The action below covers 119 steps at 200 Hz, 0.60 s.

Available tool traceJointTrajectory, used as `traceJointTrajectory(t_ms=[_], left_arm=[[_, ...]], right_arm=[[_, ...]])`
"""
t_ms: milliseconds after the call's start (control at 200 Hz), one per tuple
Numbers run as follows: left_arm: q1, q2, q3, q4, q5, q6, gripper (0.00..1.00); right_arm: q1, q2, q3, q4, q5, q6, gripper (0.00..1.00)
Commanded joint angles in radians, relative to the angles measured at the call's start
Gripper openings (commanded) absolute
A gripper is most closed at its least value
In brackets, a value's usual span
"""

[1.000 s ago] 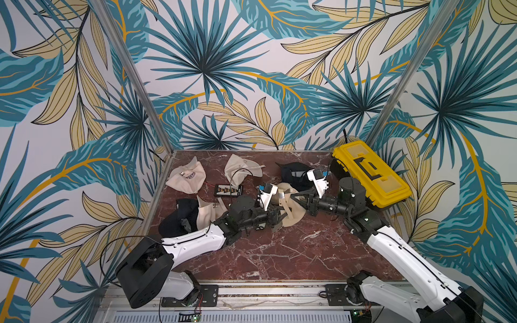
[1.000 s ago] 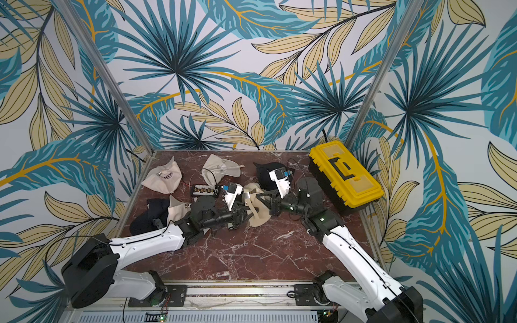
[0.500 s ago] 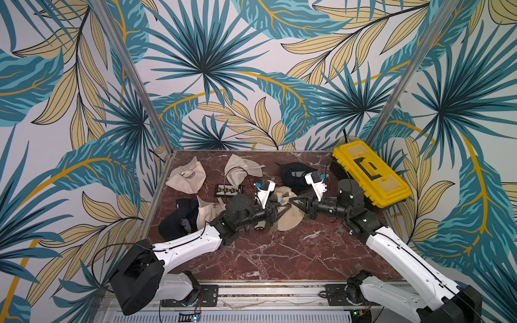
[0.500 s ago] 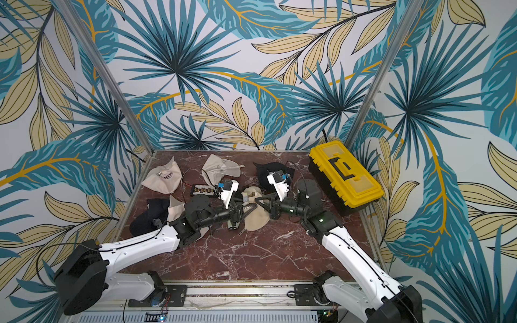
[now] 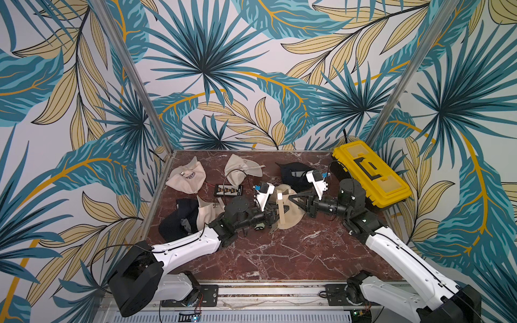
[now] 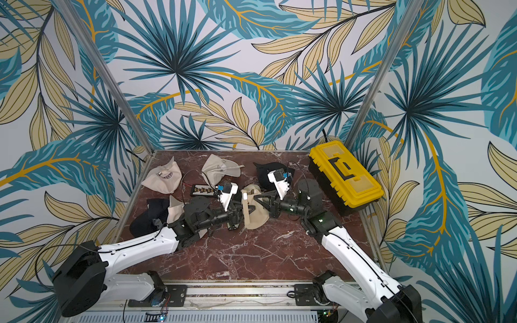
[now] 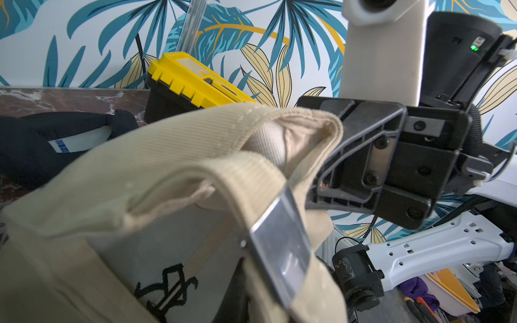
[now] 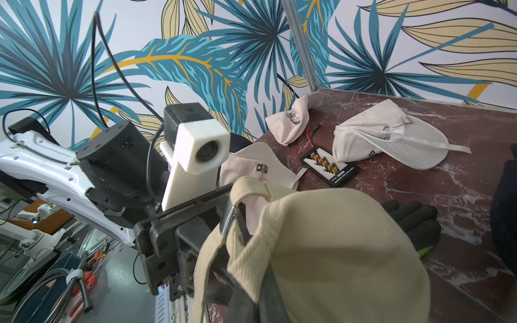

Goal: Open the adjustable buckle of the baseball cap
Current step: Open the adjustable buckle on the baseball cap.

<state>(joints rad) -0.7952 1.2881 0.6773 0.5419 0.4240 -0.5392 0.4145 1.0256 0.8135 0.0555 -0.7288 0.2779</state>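
The beige corduroy baseball cap (image 5: 294,221) hangs between the two arms near the middle of the red-brown marble tabletop (image 5: 265,257), with its adjusting strap (image 5: 280,209) turned up as a pale band between them. The right gripper (image 5: 291,199) stays pinched tight on a fold of the cap's rear edge, as it was a second ago, and acts as the anchor. What has changed is on the other side. The left gripper (image 5: 275,216) has drawn its jaws in from a wider gap to a narrow one, at the strap where the flat silver metal buckle (image 7: 279,251) sits. The right wrist view shows the buckle lying against the left gripper's black fingers (image 8: 242,227). Fabric hides the tips, so I cannot tell whether the jaws have actually caught the strap or the buckle. The cap has also edged slightly toward the left arm. This probably means the left arm is taking its hold for the opening pull. The buckle still lies flat on the strap with the strap threaded through it, so the task's main step seems not yet done. A poor pinch here would likely slide off the smooth metal.
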Motion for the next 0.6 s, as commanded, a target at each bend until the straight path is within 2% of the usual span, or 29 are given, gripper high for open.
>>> traceJointTrajectory(t_ms=[0, 110, 140, 225, 265, 315, 446, 591], left_arm=[[-0.003, -0.028, -0.004, 0.015, 0.017, 0.022, 0.12], [-0.002, -0.029, -0.006, 0.014, 0.018, 0.022, 0.06], [-0.002, -0.029, -0.006, 0.015, 0.019, 0.022, 0.02], [-0.003, -0.031, -0.009, 0.014, 0.021, 0.031, 0.00], [-0.002, -0.031, -0.011, 0.014, 0.021, 0.040, 0.00], [-0.003, -0.029, -0.019, 0.015, 0.014, 0.056, 0.00], [-0.002, -0.011, -0.029, 0.014, -0.004, 0.113, 0.00], [-0.004, 0.033, -0.014, 0.015, 0.000, 0.186, 0.00]], right_arm=[[-0.002, 0.009, -0.024, 0.072, -0.066, 0.019, 0.00], [-0.002, 0.007, -0.033, 0.048, -0.055, 0.007, 0.01], [-0.002, 0.008, -0.033, 0.029, -0.044, -0.003, 0.07], [-0.002, -0.001, -0.028, -0.029, 0.022, -0.034, 0.41], [-0.003, -0.013, -0.024, -0.056, 0.063, -0.046, 0.50], [-0.002, -0.031, -0.017, -0.073, 0.108, -0.045, 0.55], [-0.002, -0.067, 0.002, -0.116, 0.120, -0.016, 0.57], [-0.002, -0.108, 0.056, -0.229, 0.098, 0.042, 0.48]])
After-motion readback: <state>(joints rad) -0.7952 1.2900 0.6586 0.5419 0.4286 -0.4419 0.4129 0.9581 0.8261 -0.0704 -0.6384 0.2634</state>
